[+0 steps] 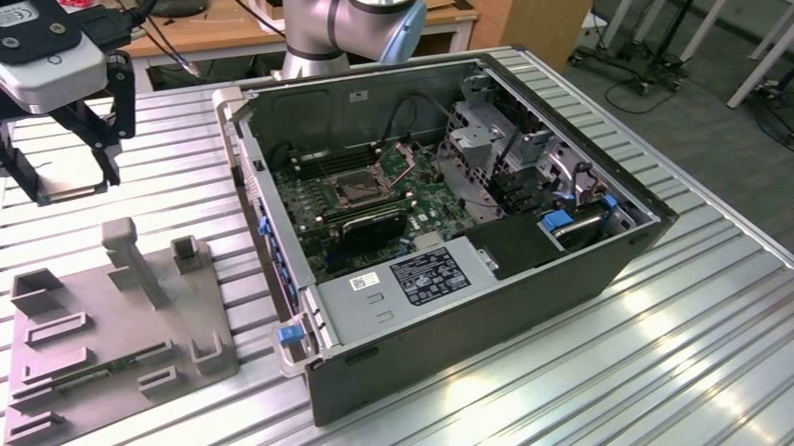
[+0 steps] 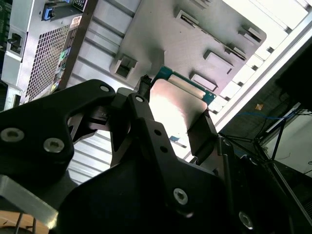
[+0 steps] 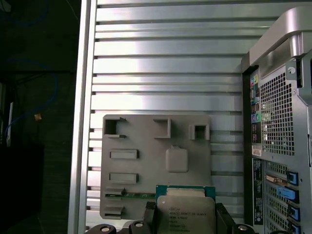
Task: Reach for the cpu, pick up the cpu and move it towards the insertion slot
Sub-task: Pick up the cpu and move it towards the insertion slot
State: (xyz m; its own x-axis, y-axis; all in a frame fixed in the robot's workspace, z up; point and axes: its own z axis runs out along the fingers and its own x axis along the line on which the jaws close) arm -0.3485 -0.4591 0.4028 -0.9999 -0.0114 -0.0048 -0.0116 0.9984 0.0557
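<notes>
The cpu [image 3: 185, 210], a flat square chip with a silvery top plate and a green rim, sits between my gripper's fingers [image 3: 149, 215] in both wrist views. My gripper [image 1: 72, 175] hangs above the table at the exterior view's upper left, shut on the cpu [image 2: 174, 108]. Below it, the grey plastic tray [image 1: 118, 321] lies on the table. The insertion slot [image 1: 357, 190], a dark square socket in a silvery bracket, sits on the green board inside the open computer case, well off toward the exterior view's right of my gripper.
The open computer case [image 1: 471, 279] stands on the ribbed metal table [image 1: 694, 372], its side wall [image 1: 255, 177] rising between my gripper and the board. A long thin green strip [image 1: 93, 373] lies in the tray. Cables and metal brackets [image 1: 496, 149] crowd the case beside the socket.
</notes>
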